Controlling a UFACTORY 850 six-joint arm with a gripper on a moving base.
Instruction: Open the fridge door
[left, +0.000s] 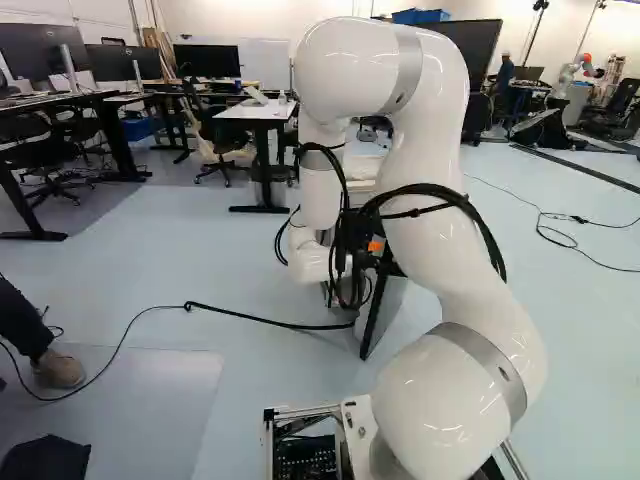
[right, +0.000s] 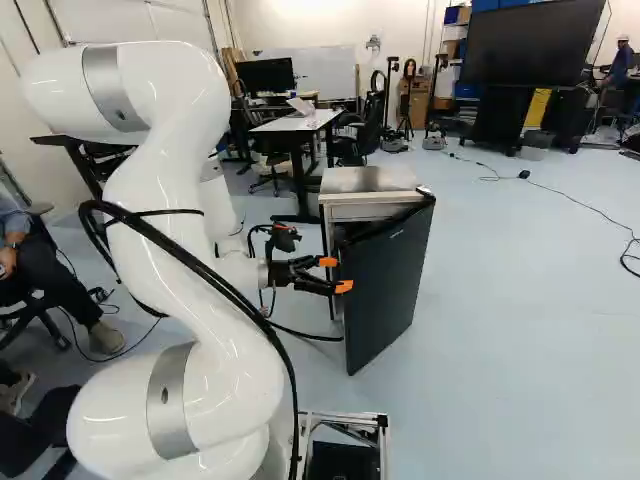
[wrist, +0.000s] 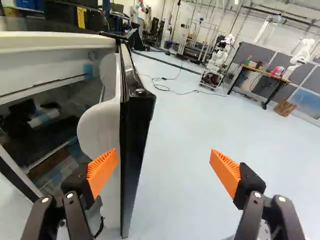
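The small fridge (right: 366, 180) has its dark door (right: 390, 285) standing ajar in the right base view. My gripper (right: 336, 274) is at the door's free edge, its orange tips near the gap beside the cabinet. The wrist view shows the gripper (wrist: 164, 171) open, fingers wide apart. One finger's pad (wrist: 103, 172) is on the inner side of the door (wrist: 136, 130), close to its pale lining; the other pad (wrist: 226, 172) stands well off on the outer side. Whether the near finger touches the lining I cannot tell. Shelves show inside the cabinet (wrist: 50, 75).
A white table (right: 300, 122) stands beyond the fridge. A black cable (left: 260, 319) runs over the floor to the fridge's foot. A person's shoe (left: 58, 369) is on the floor at the left of the left base view. Another robot (wrist: 217, 60) stands far off.
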